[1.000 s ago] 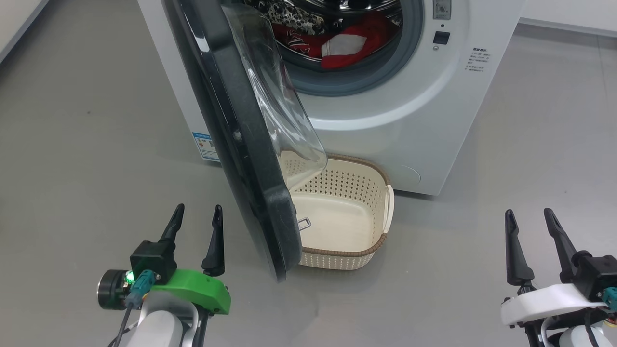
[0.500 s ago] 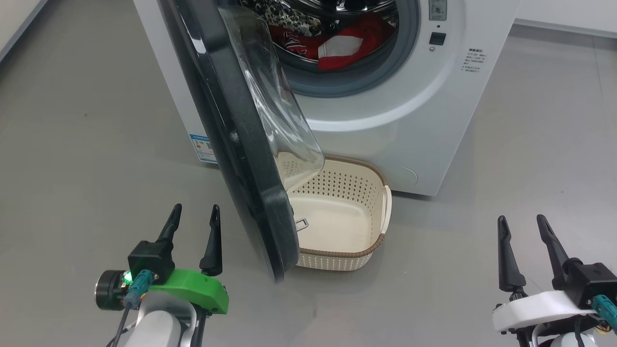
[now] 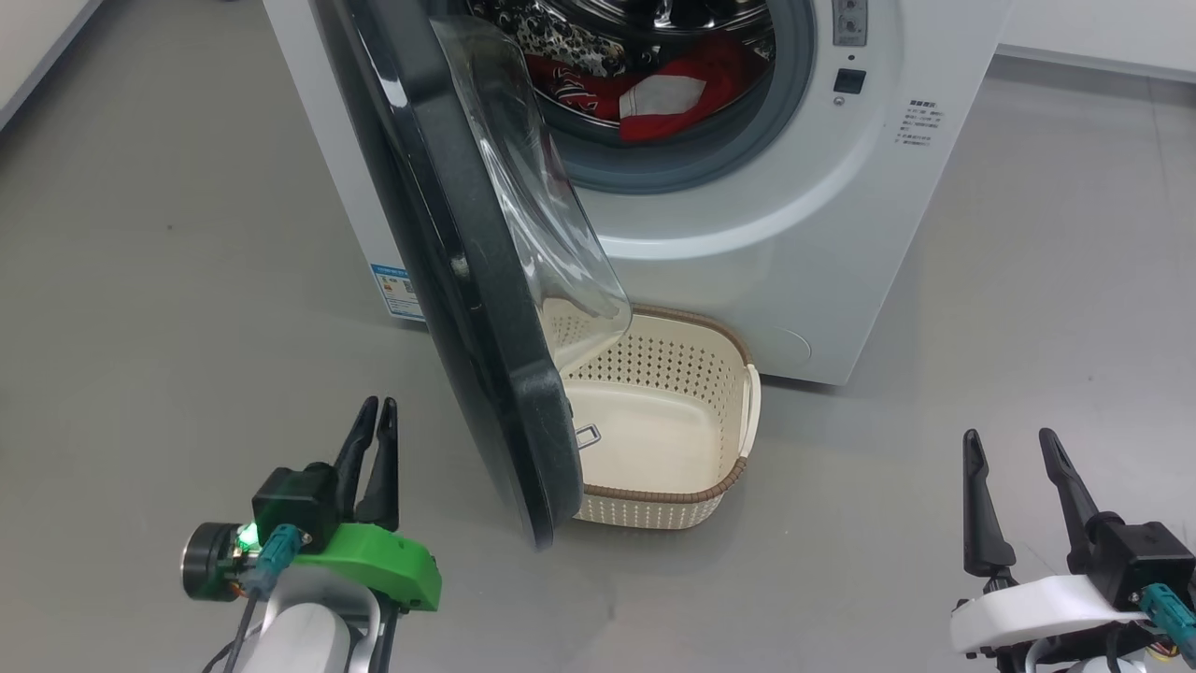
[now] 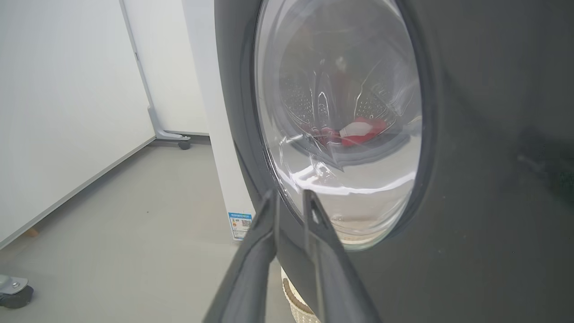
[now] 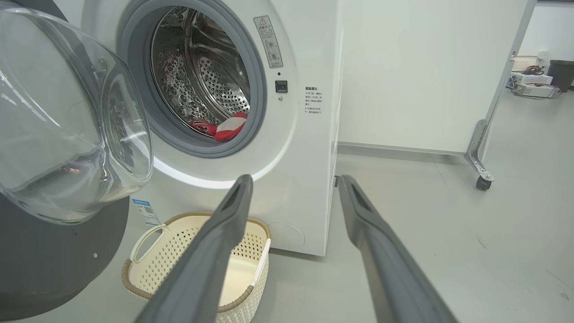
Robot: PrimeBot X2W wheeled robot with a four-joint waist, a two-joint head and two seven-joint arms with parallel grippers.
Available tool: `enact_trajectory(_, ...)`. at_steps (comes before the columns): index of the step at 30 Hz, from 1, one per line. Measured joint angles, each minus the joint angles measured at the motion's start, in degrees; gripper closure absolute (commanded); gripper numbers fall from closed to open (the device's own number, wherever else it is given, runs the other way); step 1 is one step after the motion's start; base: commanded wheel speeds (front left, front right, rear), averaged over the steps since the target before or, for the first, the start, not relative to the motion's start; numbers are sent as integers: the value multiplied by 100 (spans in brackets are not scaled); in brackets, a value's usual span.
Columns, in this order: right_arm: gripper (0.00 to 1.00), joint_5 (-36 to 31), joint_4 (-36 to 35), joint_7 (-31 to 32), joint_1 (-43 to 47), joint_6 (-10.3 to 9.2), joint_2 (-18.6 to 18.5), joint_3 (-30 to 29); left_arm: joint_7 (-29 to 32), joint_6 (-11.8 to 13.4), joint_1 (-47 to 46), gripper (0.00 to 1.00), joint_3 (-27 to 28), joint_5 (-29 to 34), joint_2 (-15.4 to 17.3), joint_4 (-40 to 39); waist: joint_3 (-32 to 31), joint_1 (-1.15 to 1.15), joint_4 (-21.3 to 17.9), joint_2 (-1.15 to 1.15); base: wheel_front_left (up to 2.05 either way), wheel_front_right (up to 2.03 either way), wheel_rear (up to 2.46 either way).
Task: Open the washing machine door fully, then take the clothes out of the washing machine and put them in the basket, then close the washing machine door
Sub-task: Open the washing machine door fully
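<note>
basket (image 3: 654, 509) left side hidden behind door (image 3: 467, 280), washing machine (image 3: 794, 252) top cropped off

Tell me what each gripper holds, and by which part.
Nothing is held. The left gripper is nearly shut on air beside the washing machine door; the right gripper is open and empty.

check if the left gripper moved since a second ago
Yes: the left gripper has closed its fingers, but its body holds its spot beside the washing machine door.
</note>
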Motion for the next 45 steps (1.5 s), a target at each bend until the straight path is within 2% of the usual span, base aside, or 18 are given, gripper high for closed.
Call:
enact_trajectory(13, 0, -90, -1, 0, 9, 1, 56, -47, -1, 16, -6, 100, 171, 179, 23, -281, -47, 0, 13, 0, 0, 0, 0)
enact_trajectory(20, 0, -148, 0, 0, 74, 2, 85, -90, -1, 35, -292, 100, 359, 453, 119, -1105, -74, 0, 56, 0, 0, 0, 0)
enact_trajectory(30, 0, -198, 7, 0, 98, 8, 168, -102, -34, 53, -861, 100, 391, 872, 132, -2710, -101, 0, 80, 0, 0, 0, 0)
enact_trajectory(35, 0, -215, 25, 0, 117, 56, 193, -125, -34, -74, -947, 100, -30, 946, 119, -3317, -132, 0, 60, 0, 0, 0, 0)
enact_trajectory(39, 0, -241, 31, 0, 123, 58, 215, -135, -19, -398, -935, 100, -646, 907, 112, -3545, -146, 0, 45, 0, 0, 0, 0)
enact_trajectory(41, 0, -243, 33, 0, 126, 66, 229, -141, 212, -616, -876, 100, -1106, 716, 93, -3643, -145, 0, 36, 0, 0, 0, 0)
enact_trajectory(45, 0, -255, 33, 0, 126, 104, 253, -147, 468, -794, -606, 100, -1518, 356, 81, -3747, -129, 0, 16, 0, 0, 0, 0)
